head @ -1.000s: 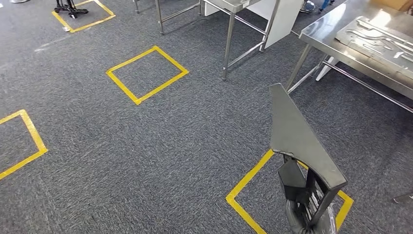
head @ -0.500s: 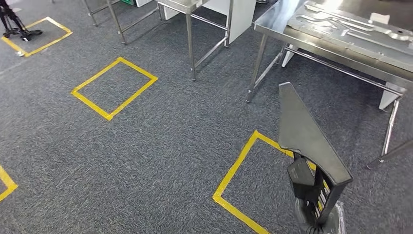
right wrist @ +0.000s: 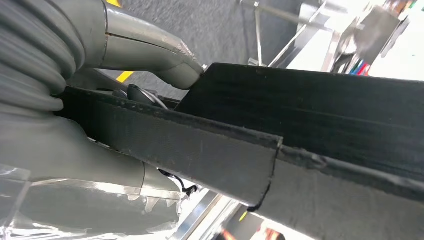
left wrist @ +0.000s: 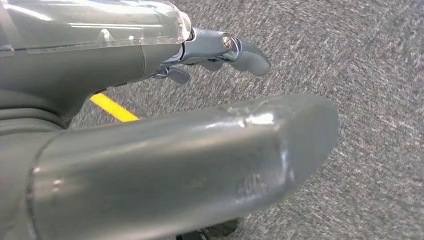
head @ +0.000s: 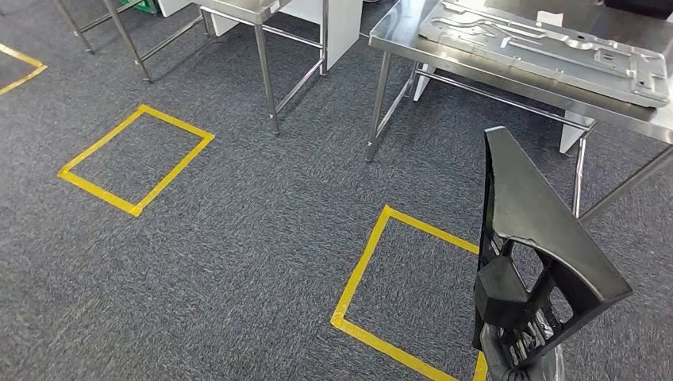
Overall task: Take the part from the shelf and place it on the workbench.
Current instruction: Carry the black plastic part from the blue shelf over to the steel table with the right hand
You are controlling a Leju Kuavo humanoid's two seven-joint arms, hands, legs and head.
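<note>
From the head view, the robot stands on grey carpet [head: 238,262] marked with yellow tape squares, one square [head: 401,286] right at its feet and another [head: 136,160] off to the left. Its right hand [head: 516,349] comes up at the lower right edge, gripping the lower end of a long black part [head: 530,218]. The part is a tapered plastic panel with ribbed openings near the held end, and it stands nearly upright, above the carpet, its narrow tip pointing toward the workbench [head: 397,36]. That steel bench stretches across the upper right, and a flat stamped metal sheet [head: 548,44] lies on it. The black part is well short of the bench top. A second steel table [head: 238,9] stands farther left, with white panels behind its legs.

In the left wrist view, the left hand [left wrist: 200,100] hangs over the carpet. The thick grey thumb lies across the picture, the fingers [left wrist: 245,50] are stretched out apart from it, and nothing sits between them.

In the right wrist view, the right hand's thumb [right wrist: 150,47] presses onto the black part's flat face, with the fingers wrapped under its edge, so the grip is firm. Blurred steel table legs [right wrist: 260,30] show beyond.
</note>
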